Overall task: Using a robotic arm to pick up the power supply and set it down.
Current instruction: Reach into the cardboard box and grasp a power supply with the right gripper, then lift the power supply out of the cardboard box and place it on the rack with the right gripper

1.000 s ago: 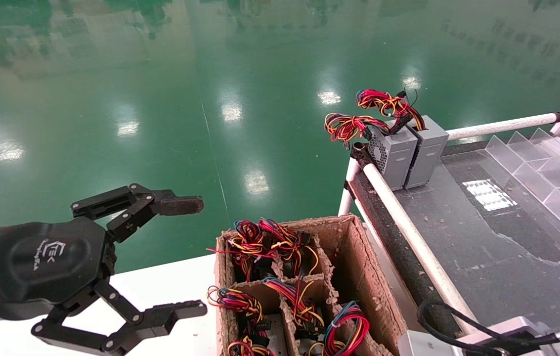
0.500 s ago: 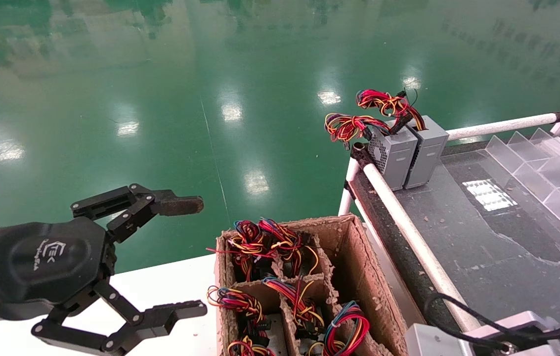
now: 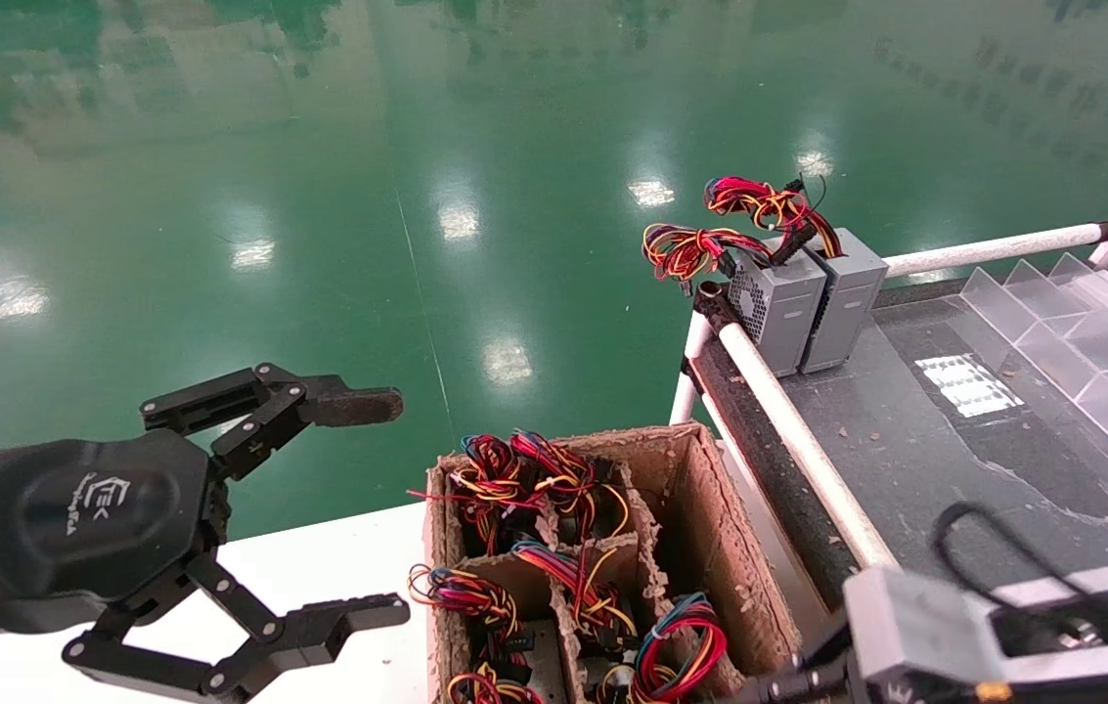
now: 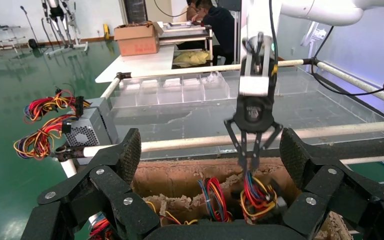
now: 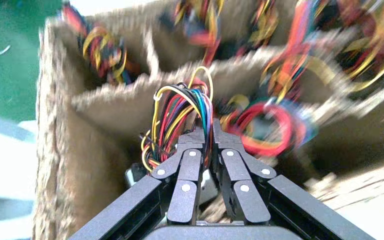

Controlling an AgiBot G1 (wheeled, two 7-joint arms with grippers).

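Observation:
My right gripper [image 5: 209, 137] is shut on the power supply's loose bundle of red, yellow, orange and blue wires [image 5: 182, 112], inside a compartment of the cardboard box [image 3: 710, 528]. The left wrist view shows the same gripper [image 4: 249, 162] pointing down at a slant with the wire bundle [image 4: 257, 195] pinched at its tips. The power supply's grey body sits low in the compartment and is mostly hidden. In the head view only the right arm's silver-grey wrist box [image 3: 915, 626] shows clearly. My left gripper [image 3: 373, 508] hangs open, left of the box, holding nothing.
Other compartments of the box hold more wire bundles [image 3: 514, 479]. Two grey power supplies [image 3: 778, 303] stand at the far corner of the dark table [image 3: 954, 469], behind a white pipe rail [image 3: 788, 420]. Clear plastic dividers [image 3: 1082, 332] lie at the back right.
My right arm has come further into the head view from the bottom right, its wrist box now higher and a little farther right. The left arm has not moved.

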